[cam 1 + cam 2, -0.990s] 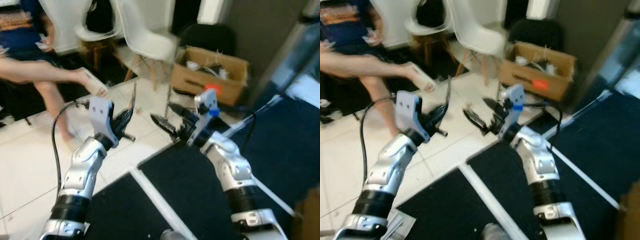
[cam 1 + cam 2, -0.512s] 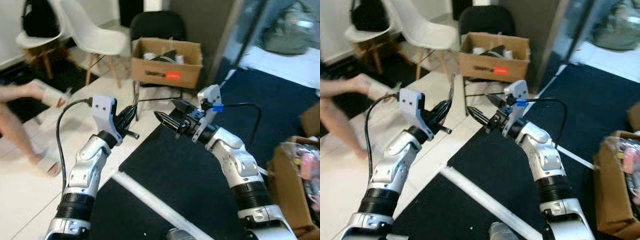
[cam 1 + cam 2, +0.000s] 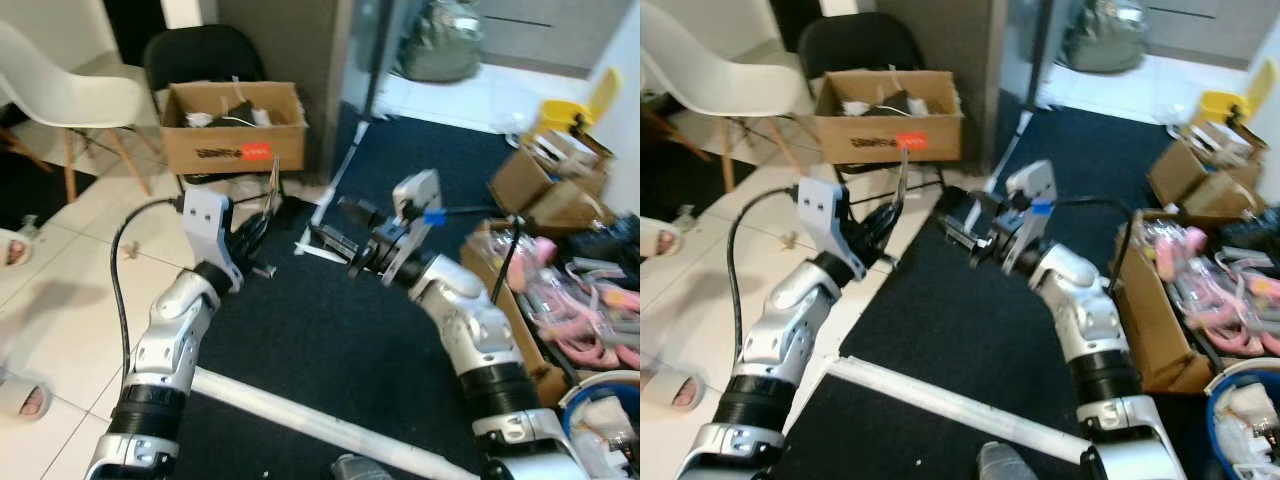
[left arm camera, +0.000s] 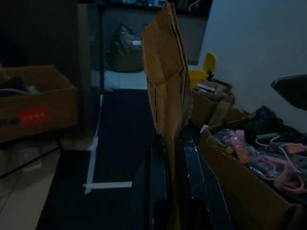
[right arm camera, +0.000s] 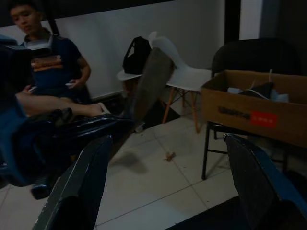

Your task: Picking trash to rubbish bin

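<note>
In the left eye view both silver arms reach forward over a dark carpet [image 3: 300, 340]. The left pincer [image 3: 262, 215] is clenched on a thin piece of cardboard [image 3: 271, 186] that stands upright, edge-on, above its black fingers. The right pincer [image 3: 335, 228] is level with it and just beside it, its two fingers spread apart and grasping nothing. Beyond them an open cardboard box [image 3: 232, 125] with a red label sits on a black chair [image 3: 200, 56], with a white chair [image 3: 62, 96] next to it on the pale tiled floor [image 3: 60, 280]. On the robot's right another open box [image 3: 520, 300] holds pink items, and a yellow bin [image 3: 562, 117] stands further back. A person's foot in a sandal [image 3: 22, 397] rests on the tiles at the robot's left.

The right eye view gives the same scene; a white strip [image 3: 940, 405] crosses the carpet in front of the robot.

The left wrist view is dim: the cardboard rises tall and creased from between the two black fingers [image 4: 157, 191], which press on it from both sides.

The right wrist view is dark: its two fingers [image 5: 81, 187] stand wide apart, and between them are the tiles and the white chair, with the labelled box to the right and a seated person [image 5: 53, 72] in a dark shirt to the left
</note>
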`<state>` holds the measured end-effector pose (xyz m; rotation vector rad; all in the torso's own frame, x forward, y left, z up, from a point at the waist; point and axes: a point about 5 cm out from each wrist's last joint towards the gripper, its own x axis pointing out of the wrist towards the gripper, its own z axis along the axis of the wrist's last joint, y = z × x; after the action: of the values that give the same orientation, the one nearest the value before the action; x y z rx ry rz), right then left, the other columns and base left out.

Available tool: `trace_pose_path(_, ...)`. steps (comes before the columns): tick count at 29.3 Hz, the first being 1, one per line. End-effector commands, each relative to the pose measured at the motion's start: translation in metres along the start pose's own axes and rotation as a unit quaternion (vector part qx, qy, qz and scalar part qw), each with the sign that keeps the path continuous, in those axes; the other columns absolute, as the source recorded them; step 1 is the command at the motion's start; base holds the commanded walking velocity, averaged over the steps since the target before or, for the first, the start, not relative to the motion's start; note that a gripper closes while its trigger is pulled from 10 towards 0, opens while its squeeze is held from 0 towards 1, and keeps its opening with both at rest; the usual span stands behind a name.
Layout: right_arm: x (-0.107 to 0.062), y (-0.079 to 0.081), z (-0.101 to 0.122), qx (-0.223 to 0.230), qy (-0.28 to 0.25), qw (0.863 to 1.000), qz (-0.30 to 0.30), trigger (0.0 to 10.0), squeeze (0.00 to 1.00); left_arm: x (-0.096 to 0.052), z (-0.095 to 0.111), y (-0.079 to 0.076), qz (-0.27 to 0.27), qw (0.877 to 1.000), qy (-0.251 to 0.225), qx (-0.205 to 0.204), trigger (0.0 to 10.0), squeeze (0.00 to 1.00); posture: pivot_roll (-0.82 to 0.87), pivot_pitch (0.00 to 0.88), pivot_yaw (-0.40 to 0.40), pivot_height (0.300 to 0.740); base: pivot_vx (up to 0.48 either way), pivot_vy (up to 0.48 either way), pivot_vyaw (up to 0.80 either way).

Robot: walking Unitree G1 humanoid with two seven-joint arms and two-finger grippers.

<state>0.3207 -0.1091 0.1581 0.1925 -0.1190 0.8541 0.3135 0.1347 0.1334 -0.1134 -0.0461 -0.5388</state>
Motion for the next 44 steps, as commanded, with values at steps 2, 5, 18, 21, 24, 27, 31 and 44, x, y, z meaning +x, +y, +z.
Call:
trace_pose_path(2, 0.0026, 0.0047, -0.0016, -0.001, 0.0, 1.0, 0.012, 10.0, 0.0, -0.0035, -0.0038, 0.0026, 0.007, 1.0, 0.008, -0.001, 10.0, 0.0, 0.01, 0.0, 0.007, 0.74, 0.296, 0.0, 0.0)
trace_pose_path(5, 0.0024, 0.0048, -0.0021, -0.003, 0.0, 1.0, 0.012, 10.0, 0.0, -0.0035, -0.0048, 0.0025, 0.006, 1.0, 0.009, -0.002, 10.0, 0.0, 0.01, 0.0, 0.005, 0.74, 0.246, 0.0, 0.0)
trace_pose_path(18, 0.0022, 0.0048, -0.0021, -0.005, -0.002, 1.0, 0.012, 10.0, 0.0, -0.0032, -0.0052, 0.0027, 0.004, 1.0, 0.011, -0.003, 10.0, 0.0, 0.01, 0.0, 0.007, 0.74, 0.251, 0.0, 0.0)
trace_pose_path(21, 0.0024, 0.0048, -0.0018, -0.005, -0.002, 1.0, 0.012, 10.0, 0.0, -0.0031, -0.0049, 0.0029, 0.004, 1.0, 0.011, -0.003, 10.0, 0.0, 0.01, 0.0, 0.007, 0.74, 0.249, 0.0, 0.0)
trace_pose_path(24, 0.0024, 0.0048, -0.0017, -0.005, -0.003, 1.0, 0.012, 10.0, 0.0, -0.0031, -0.0049, 0.0031, 0.004, 1.0, 0.011, -0.003, 10.0, 0.0, 0.01, 0.0, 0.007, 0.74, 0.246, 0.0, 0.0)
trace_pose_path(27, 0.0024, 0.0045, -0.0022, -0.004, -0.001, 1.0, 0.01, 10.0, 0.0, -0.0032, -0.005, 0.0031, 0.004, 1.0, 0.011, -0.003, 10.0, 0.0, 0.01, 0.0, 0.007, 0.74, 0.245, 0.0, 0.0)
trace_pose_path(31, 0.0025, 0.0043, -0.0029, -0.003, 0.003, 1.0, 0.011, 10.0, 0.0, -0.0032, -0.0051, 0.0031, 0.004, 1.0, 0.011, -0.003, 10.0, 0.0, 0.01, 0.0, 0.007, 0.74, 0.247, 0.0, -0.1)
trace_pose_path(44, 0.0024, 0.0036, -0.002, -0.003, -0.001, 1.0, 0.011, 10.0, 0.0, -0.0028, -0.005, 0.0027, 0.003, 1.0, 0.012, -0.002, 10.0, 0.0, 0.01, 0.0, 0.008, 0.74, 0.249, 0.0, -0.28)
